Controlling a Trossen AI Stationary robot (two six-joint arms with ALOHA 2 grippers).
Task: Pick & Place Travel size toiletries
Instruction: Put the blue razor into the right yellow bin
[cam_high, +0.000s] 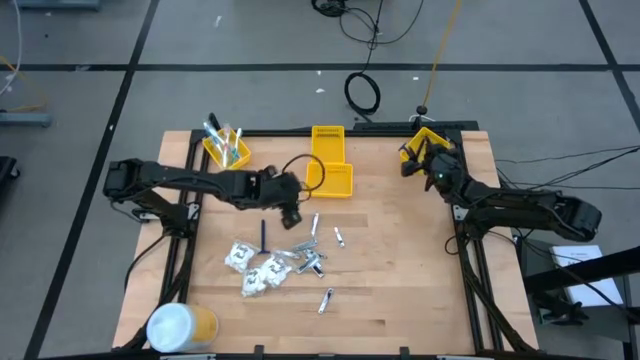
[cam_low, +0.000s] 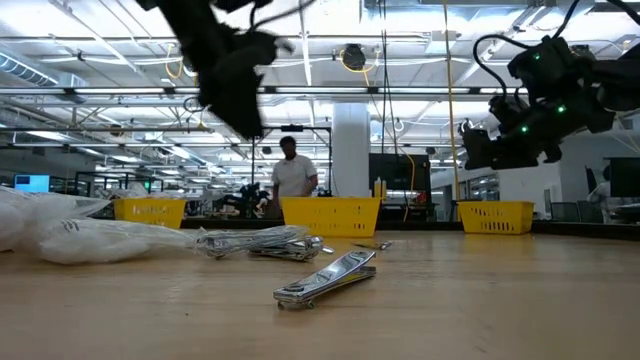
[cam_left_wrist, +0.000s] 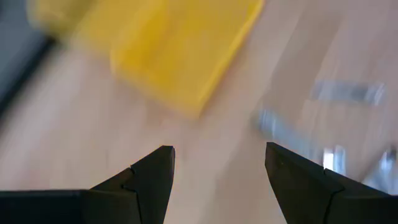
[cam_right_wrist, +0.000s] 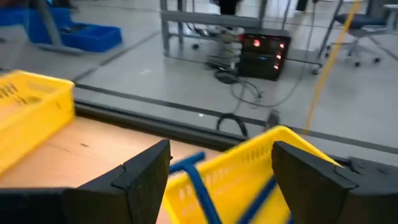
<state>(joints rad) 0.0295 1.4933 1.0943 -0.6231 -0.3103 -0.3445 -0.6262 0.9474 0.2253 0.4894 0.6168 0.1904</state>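
Observation:
Several toiletries lie loose mid-table: white crinkly packets (cam_high: 252, 266), silvery pieces (cam_high: 308, 256), a dark razor (cam_high: 264, 235) and one silvery piece apart near the front (cam_high: 325, 298), which also shows in the low view (cam_low: 325, 280). My left gripper (cam_high: 293, 210) hangs open and empty above the table, between the middle yellow bin (cam_high: 331, 165) and the pile; its wrist view (cam_left_wrist: 217, 152) shows bare wood between the fingers. My right gripper (cam_high: 408, 163) is open and empty (cam_right_wrist: 221, 146) beside the far-right yellow bin (cam_right_wrist: 249, 168), which holds blue razors (cam_right_wrist: 196, 183).
A third yellow bin (cam_high: 225, 148) at the far left holds pastel toothbrushes. A large white-and-yellow cylinder (cam_high: 180, 328) stands at the near left corner. The right half of the table top (cam_high: 400, 270) is bare wood. A person (cam_low: 293, 175) stands in the room beyond the table.

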